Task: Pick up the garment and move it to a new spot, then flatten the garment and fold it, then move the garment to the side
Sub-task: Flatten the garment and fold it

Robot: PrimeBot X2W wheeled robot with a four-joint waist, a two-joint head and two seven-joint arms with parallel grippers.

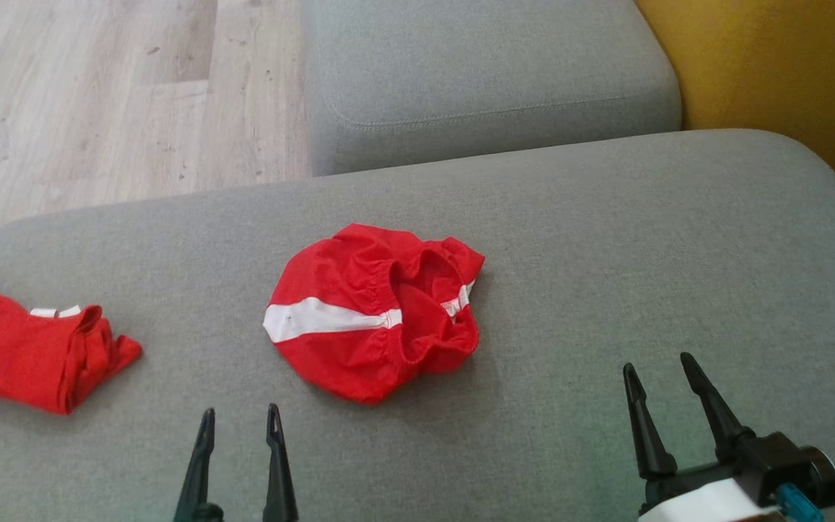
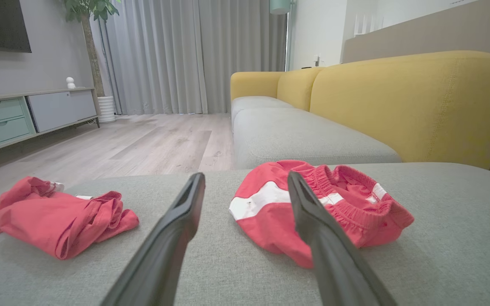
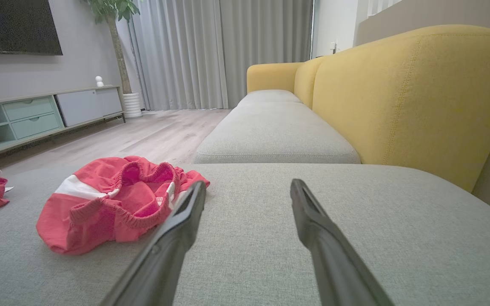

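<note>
Both claws stand wide and empty: the left claw (image 1: 240, 410) and the right claw (image 1: 658, 362) hover low over the grey cushion (image 1: 606, 239). The garment (image 1: 359, 319), red with a white stripe, lies crumpled just ahead of the left claw and a little to its right, and well to the left of the right claw. For a clean pickup, I judge the raised elastic waistband (image 2: 357, 209) the best bite: straddle one fold, close fully, lift straight. Leave alone the other red heap (image 1: 26, 355), far left of the left claw.
</note>
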